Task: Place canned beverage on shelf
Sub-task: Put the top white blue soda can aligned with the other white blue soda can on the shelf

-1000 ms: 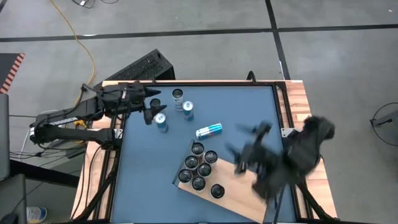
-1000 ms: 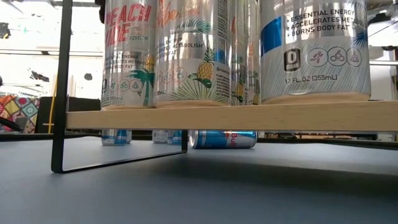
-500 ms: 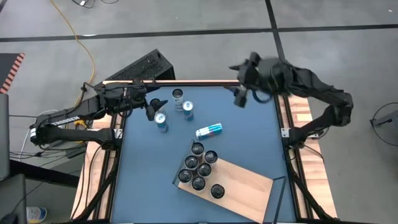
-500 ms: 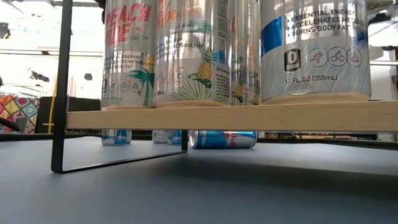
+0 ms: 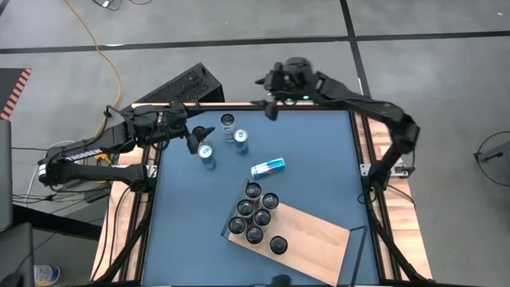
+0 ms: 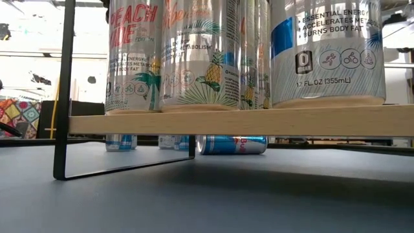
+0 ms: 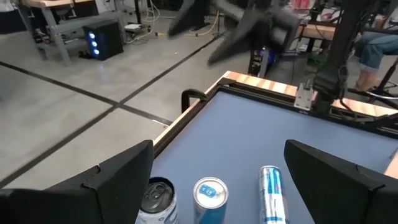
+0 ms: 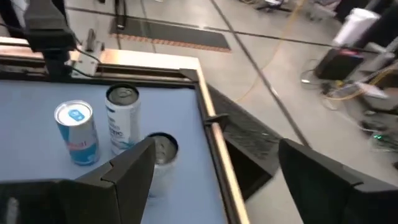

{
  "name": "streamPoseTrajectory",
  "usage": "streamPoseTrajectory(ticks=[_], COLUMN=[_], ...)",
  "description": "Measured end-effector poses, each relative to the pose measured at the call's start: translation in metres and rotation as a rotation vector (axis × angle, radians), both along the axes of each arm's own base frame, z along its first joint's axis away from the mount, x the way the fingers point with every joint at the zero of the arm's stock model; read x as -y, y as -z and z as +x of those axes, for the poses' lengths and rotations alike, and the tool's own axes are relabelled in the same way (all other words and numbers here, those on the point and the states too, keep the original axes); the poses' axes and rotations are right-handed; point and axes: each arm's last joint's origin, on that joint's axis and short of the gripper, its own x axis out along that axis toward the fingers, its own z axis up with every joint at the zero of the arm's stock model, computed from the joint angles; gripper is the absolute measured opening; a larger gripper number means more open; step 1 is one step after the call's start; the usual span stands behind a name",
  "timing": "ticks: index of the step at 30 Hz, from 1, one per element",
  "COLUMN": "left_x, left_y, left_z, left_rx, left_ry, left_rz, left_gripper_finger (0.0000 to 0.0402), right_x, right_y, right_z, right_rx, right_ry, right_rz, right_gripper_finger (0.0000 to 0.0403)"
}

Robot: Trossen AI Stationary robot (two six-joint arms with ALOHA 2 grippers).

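A grey concrete floor crossed by dark seams surrounds the blue-topped bench (image 5: 319, 159) with wooden edging, which fills the middle of the high view. On it, toward the lower centre of that frame, lies the flat rectangular light-wood shelf with a dark edge (image 5: 307, 237), set at a slant; seven upright cans with dark tops (image 5: 255, 215) stand clustered at its upper-left end, and its lower-right part is bare. In the low view the shelf board (image 6: 259, 121) runs across the middle of the frame on a thin black metal leg (image 6: 63, 97), with tall silver cans printed with palms and pineapples (image 6: 194, 55) standing on top. The dark left arm reaches in from the left of the high view, its left claw (image 5: 198, 137) spread open at the bench's upper left, just beside an upright blue-and-silver can (image 5: 206, 155). The dark right arm arches over the top edge of the bench in the upper centre of the frame, its right claw (image 5: 271, 100) open and holding nothing. Two more upright cans, a silver can (image 5: 229, 124) and a blue-topped can (image 5: 241, 141), stand close together right of the left claw. A blue-and-silver can lying on its side (image 5: 268, 167) rests between them and the shelf, touching neither.
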Motion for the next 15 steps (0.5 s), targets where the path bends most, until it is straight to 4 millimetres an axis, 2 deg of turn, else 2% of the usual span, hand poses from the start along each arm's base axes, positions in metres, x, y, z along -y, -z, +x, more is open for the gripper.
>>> streamPoseTrajectory(ticks=[4, 9, 15], left_x=[0.0, 0.0, 0.0], left_y=[0.0, 0.0, 0.0], left_z=[0.0, 0.0, 0.0], left_rx=[-0.007, -0.007, -0.006], left_ry=[-0.015, -0.015, -0.015], left_rz=[0.012, 0.012, 0.013], left_gripper_finger=[0.0348, 0.0348, 0.0348], right_x=[0.009, 0.009, 0.006], right_y=[0.025, 0.049, 0.071], right_z=[0.026, 0.056, 0.087], right_rx=[0.028, 0.091, 0.108], right_ry=[-0.039, -0.036, 0.023], right_rz=[0.075, 0.128, 0.091], right_gripper_finger=[0.0324, 0.0324, 0.0324])
